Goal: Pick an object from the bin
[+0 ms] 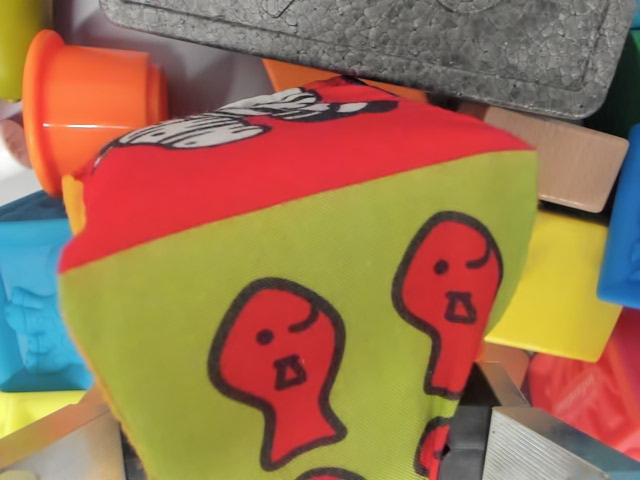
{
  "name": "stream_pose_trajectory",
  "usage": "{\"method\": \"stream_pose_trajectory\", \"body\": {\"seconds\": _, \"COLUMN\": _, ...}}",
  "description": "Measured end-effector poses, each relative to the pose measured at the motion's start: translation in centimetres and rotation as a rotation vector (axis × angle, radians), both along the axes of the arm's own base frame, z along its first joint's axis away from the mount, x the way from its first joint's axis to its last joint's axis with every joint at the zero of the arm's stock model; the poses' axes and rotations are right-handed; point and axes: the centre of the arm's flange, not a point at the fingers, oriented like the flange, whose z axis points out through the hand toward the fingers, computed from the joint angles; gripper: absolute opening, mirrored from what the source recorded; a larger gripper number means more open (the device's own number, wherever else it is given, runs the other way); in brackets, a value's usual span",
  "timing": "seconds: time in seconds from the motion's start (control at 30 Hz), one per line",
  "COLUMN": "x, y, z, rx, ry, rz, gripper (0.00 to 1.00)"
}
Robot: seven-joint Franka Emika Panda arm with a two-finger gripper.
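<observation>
Crowded behind lie an orange cup, grey foam slab and yellow block. End effector fingers flank the soft fabric cube, seemingly clamping it for lifting clear.

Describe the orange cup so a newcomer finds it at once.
Start at the big cloth cube, red and green, filling the wrist view. Look to its upper left: the orange cup lies on its side. It is a round thing above the blue block.
</observation>
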Motion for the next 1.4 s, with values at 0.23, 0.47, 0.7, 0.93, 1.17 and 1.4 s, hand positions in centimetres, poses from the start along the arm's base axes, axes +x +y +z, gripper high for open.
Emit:
{"method": "stream_pose_trajectory", "body": {"seconds": 0.23, "x": 0.0, "y": 0.0, "z": 0.0, "rx": 0.0, "ry": 0.0, "rz": 0.0, "gripper": 0.0}}
{"method": "stream_pose_trajectory", "body": {"seconds": 0.47, "x": 0.0, "y": 0.0, "z": 0.1, "rx": 0.0, "ry": -0.001, "rz": 0.0, "gripper": 0.0}}
{"method": "stream_pose_trajectory", "body": {"seconds": 0.7, "x": 0.1, "y": 0.0, "z": 0.5, "rx": 0.0, "ry": -0.003, "rz": 0.0, "gripper": 0.0}}
{"method": "stream_pose_trajectory", "body": {"seconds": 0.93, "x": 0.1, "y": 0.0, "z": 1.9, "rx": -0.001, "ry": -0.004, "rz": 0.0, "gripper": 0.0}}
{"method": "stream_pose_trajectory", "body": {"seconds": 1.17, "x": 0.1, "y": 0.0, "z": 3.7, "rx": -0.002, "ry": -0.004, "rz": 0.0, "gripper": 0.0}}
{"method": "stream_pose_trajectory", "body": {"seconds": 1.4, "x": 0.0, "y": 0.0, "z": 6.0, "rx": -0.003, "ry": -0.004, "rz": 0.001, "gripper": 0.0}}
